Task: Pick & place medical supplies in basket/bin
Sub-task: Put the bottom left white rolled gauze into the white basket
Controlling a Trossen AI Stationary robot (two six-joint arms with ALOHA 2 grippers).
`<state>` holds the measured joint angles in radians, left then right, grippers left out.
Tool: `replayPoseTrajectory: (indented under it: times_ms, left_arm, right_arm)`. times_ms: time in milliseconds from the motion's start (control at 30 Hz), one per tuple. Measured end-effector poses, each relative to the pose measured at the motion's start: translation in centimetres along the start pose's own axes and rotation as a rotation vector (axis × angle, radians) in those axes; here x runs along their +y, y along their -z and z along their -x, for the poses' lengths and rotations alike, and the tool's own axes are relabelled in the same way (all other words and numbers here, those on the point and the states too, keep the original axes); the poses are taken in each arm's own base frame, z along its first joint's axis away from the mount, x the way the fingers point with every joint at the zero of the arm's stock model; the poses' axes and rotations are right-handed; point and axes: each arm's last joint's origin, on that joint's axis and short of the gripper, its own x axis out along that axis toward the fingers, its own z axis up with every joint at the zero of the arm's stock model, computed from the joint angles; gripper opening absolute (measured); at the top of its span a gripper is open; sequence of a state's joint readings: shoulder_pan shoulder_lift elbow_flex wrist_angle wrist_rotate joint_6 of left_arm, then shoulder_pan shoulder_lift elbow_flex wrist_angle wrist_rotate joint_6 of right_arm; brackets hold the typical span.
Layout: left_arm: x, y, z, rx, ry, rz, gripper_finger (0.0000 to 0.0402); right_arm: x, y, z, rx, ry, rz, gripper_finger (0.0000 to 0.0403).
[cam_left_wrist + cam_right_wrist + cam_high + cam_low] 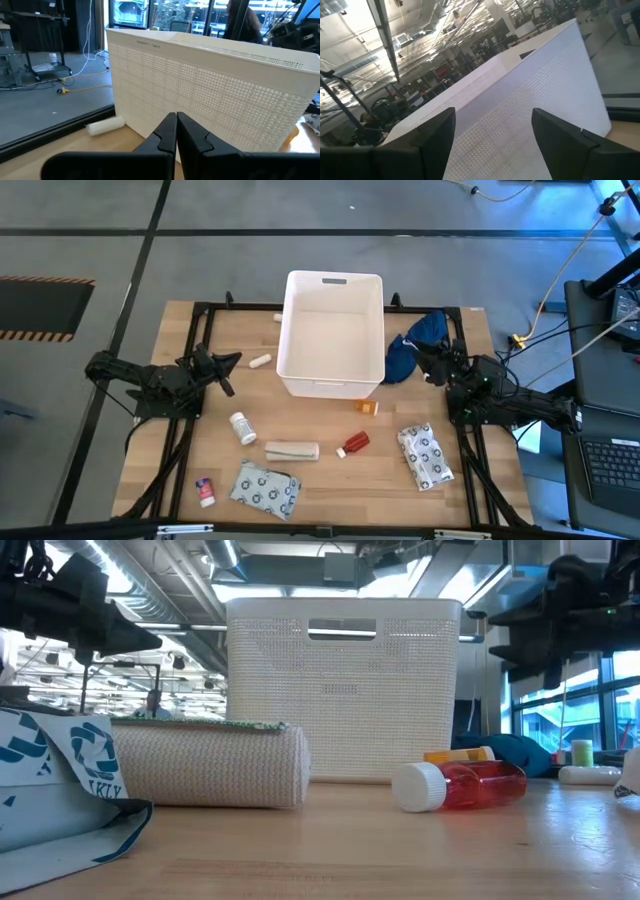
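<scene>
The white tub (332,332) stands at the table's far middle, and nothing shows inside it. Supplies lie on the wood: a white tube (260,362) left of the tub, a white pill bottle (243,428), a beige bandage roll (292,450), a red vial (354,444), an orange vial (368,408), two dotted packets (265,488) (425,456), a small tube (205,491). My left gripper (234,362) is shut and hangs left of the tub. My right gripper (420,352) is open, right of the tub, over the dark blue cloth (415,345).
Black frame rails run along the table's left, right and far edges. Cables and a laptop (610,470) sit off the right side. Open wood lies between the scattered supplies and the tub's near wall. In the low view the bandage roll (210,765) and red vial (465,786) lie in front.
</scene>
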<state>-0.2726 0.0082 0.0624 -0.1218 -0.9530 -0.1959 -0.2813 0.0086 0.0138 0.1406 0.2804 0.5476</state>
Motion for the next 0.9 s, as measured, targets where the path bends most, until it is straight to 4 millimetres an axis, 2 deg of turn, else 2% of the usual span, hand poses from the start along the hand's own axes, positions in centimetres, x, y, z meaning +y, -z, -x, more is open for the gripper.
replayPoseTrajectory:
  times_ms: [367,633,733,900]
  left_arm:
    - [0.2,-0.01,0.01,-0.01,-0.069,-0.069,0.0006]
    - [-0.02,0.02,0.0,0.001,0.006,-0.096,0.0011]
    - [-0.26,-0.06,0.0,0.0,0.079,-0.091,0.0039]
    - [-0.32,-0.14,0.0,-0.002,0.094,0.002,0.0119]
  right_arm:
    - [-0.06,0.1,0.0,0.009,0.005,-0.006,0.0263]
    - [-0.08,0.13,0.0,0.012,0.008,-0.019,0.0263]
    - [-0.08,0.13,0.0,0.013,0.007,-0.02,0.0263]
    - [-0.13,0.14,0.0,0.009,0.021,-0.018,0.0263]
